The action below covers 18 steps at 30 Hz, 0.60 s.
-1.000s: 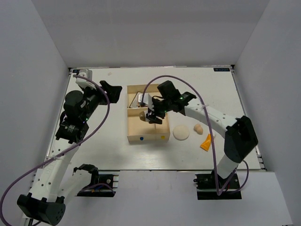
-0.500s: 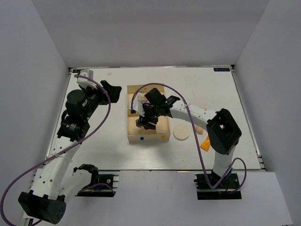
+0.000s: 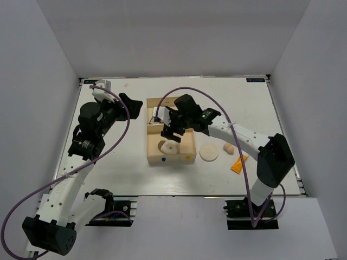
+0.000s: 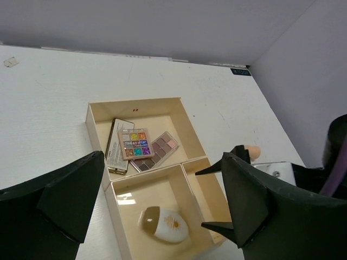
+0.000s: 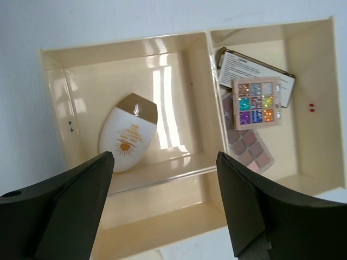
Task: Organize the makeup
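The cream tray (image 3: 168,161) sits mid-table. Its far compartment holds a multicoloured palette (image 5: 256,103) lying over a brownish palette (image 5: 246,146) and a printed flat case (image 5: 246,67). A white oval pad with a brown cap (image 5: 127,135) lies alone in the square compartment (image 3: 168,146). My right gripper (image 5: 165,154) hovers open above the tray (image 3: 172,129), holding nothing. The left gripper (image 3: 130,105) stands open to the tray's left, well above the table, looking down at the palettes (image 4: 142,147) and the pad (image 4: 162,225).
To the right of the tray, a round cream puff (image 3: 209,153), a peach sponge (image 3: 229,147) and an orange tube (image 3: 237,164) lie on the white table. Grey walls close in the back and both sides.
My right gripper moved farther over the square compartment, opened wider and drew back. The white oval pad it carried now lies free in the tray. The left arm barely moved.
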Each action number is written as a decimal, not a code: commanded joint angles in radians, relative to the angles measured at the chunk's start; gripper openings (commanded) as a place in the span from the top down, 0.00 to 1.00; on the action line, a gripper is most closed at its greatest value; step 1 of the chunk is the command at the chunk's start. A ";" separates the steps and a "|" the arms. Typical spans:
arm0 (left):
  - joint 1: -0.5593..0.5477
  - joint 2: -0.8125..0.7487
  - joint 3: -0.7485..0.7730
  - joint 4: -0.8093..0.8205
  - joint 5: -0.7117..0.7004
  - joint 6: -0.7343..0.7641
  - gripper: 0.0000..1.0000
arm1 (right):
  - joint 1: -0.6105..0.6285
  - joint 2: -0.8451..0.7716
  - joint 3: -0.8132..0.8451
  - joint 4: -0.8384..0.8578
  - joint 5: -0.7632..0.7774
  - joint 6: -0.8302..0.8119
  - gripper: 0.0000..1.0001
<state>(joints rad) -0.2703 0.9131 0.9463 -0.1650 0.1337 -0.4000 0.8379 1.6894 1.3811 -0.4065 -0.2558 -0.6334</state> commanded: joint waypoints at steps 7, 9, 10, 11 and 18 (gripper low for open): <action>0.005 0.023 -0.003 0.033 0.082 0.009 0.02 | -0.098 -0.189 -0.166 0.034 0.090 -0.012 0.22; 0.005 0.030 0.000 0.035 0.099 0.006 0.02 | -0.131 -0.258 -0.221 0.032 0.099 -0.005 0.22; 0.005 0.033 0.000 0.036 0.113 0.004 0.02 | -0.150 -0.282 -0.279 0.038 0.118 0.000 0.22; 0.005 0.035 0.000 0.038 0.119 0.003 0.02 | -0.161 -0.333 -0.309 0.043 0.124 0.012 0.21; 0.005 0.040 -0.006 0.045 0.142 -0.005 0.02 | -0.293 -0.517 -0.519 0.090 0.228 0.069 0.11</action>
<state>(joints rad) -0.2703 0.9607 0.9428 -0.1474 0.2424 -0.4011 0.5812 1.2186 0.9043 -0.3630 -0.0910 -0.6041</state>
